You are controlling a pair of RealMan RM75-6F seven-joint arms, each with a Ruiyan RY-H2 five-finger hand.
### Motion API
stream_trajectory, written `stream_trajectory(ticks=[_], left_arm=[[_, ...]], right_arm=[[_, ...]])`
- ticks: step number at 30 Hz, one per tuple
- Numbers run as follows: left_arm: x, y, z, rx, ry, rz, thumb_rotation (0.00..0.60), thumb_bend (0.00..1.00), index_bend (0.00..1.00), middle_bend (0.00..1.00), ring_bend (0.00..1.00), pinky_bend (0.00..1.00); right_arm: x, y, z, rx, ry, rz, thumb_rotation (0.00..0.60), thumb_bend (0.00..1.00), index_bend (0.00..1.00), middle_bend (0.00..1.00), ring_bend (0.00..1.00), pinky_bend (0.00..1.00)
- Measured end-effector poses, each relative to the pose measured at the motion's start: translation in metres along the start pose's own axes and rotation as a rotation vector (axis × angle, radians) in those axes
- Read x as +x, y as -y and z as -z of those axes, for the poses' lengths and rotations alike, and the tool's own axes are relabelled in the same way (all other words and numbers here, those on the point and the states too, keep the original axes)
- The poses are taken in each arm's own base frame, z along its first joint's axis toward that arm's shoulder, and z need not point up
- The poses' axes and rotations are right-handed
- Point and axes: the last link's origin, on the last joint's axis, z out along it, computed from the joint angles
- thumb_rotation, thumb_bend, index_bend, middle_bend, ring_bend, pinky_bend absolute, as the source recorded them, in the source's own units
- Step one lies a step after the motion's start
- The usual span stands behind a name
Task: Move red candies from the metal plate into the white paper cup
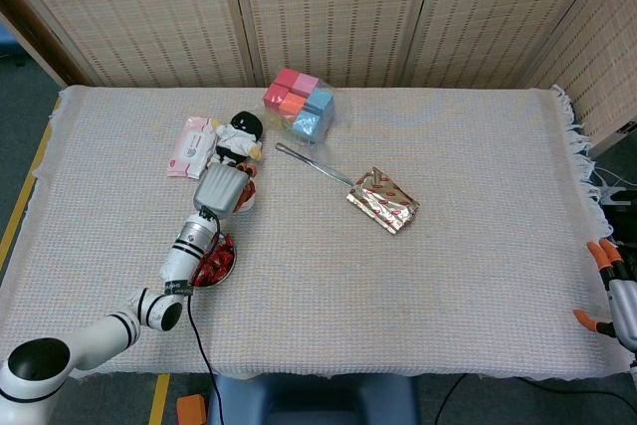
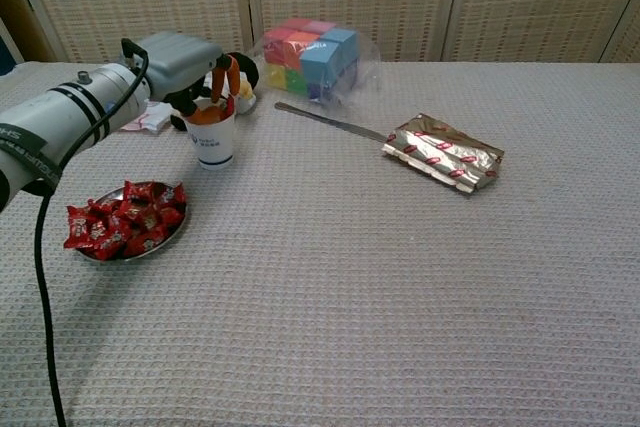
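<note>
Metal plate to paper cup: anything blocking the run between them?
Nothing visible does. The metal plate of red candies and the white paper cup sit apart with only bare cloth between. The left hand is over the cup's mouth, fingers dipping into it.

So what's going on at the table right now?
The left hand is over the white paper cup, fingertips at the cup's mouth; whether it holds a candy can't be seen. The metal plate beside the cup has a pile of red candies on it. The right hand sits at the table's right edge, fingers apart, holding nothing.
</note>
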Motion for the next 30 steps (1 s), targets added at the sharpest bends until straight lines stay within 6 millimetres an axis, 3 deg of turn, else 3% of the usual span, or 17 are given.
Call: stream_trajectory(ticks=[8, 12, 15, 20, 25, 30], left_arm=[[0.005, 0.003, 0.007, -0.002, -0.014, 0.007, 0.600, 0.42, 0.33, 0.39, 0.46, 0.92], [0.007, 0.005, 0.023, -0.011, -0.024, 0.034, 0.600, 0.41, 0.30, 0.37, 0.46, 0.93], [0.006, 0.005, 0.045, -0.035, -0.015, 0.071, 0.600, 0.39, 0.21, 0.31, 0.41, 0.93], [-0.004, 0.010, 0.107, -0.071, 0.052, 0.127, 0.600, 0.38, 0.06, 0.18, 0.28, 0.95], [-0.022, 0.032, 0.173, -0.043, 0.150, 0.124, 0.600, 0.37, 0.02, 0.12, 0.21, 0.95], [-0.033, 0.048, 0.202, 0.009, 0.187, 0.107, 0.600, 0.38, 0.03, 0.11, 0.19, 0.95]], right_arm=[[0.001, 0.001, 0.002, 0.006, -0.001, -0.001, 0.600, 0.09, 0.00, 0.00, 0.00, 0.00], [0.001, 0.001, 0.003, 0.014, -0.002, -0.002, 0.600, 0.09, 0.00, 0.00, 0.00, 0.00], [0.001, 0.003, 0.005, 0.023, -0.002, -0.002, 0.600, 0.09, 0.00, 0.00, 0.00, 0.00], [0.002, 0.005, 0.008, 0.037, -0.005, -0.002, 0.600, 0.09, 0.00, 0.00, 0.00, 0.00], [0.000, 0.008, 0.010, 0.053, 0.000, 0.000, 0.600, 0.09, 0.00, 0.00, 0.00, 0.00], [-0.001, 0.011, 0.011, 0.067, 0.004, 0.001, 0.600, 0.09, 0.00, 0.00, 0.00, 0.00]])
